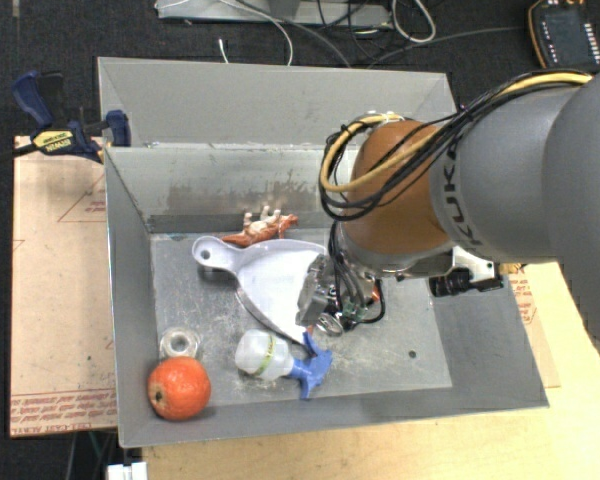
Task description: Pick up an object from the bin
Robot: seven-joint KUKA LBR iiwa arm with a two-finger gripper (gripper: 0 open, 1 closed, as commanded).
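The grey arm [520, 178] reaches in from the right, and the black letters "KUKA" run down its housing beside the orange wrist cover [400, 193], which is looped with black and yellow cables.

At the front left of the bin [130, 268] lies a round orange fruit [179, 388], with a small clear ring [179, 344] just behind it. To their right a white and pale green stubby thing [258, 355] touches a blue plastic piece [313, 370].

Behind these, mid-bin, lies a white plastic scoop [270, 273], shaped like a small dustpan, its wide tray towards the right and its short handle with a hole pointing left. The pincer [327, 308] hangs low at the right edge of the tray. It looks to touch the rim, but I cannot tell whether it is released or clenched.

Farthest back, near the rear wall, lies an orange-brown toy [262, 226] with pale prongs, just beyond the scoop.
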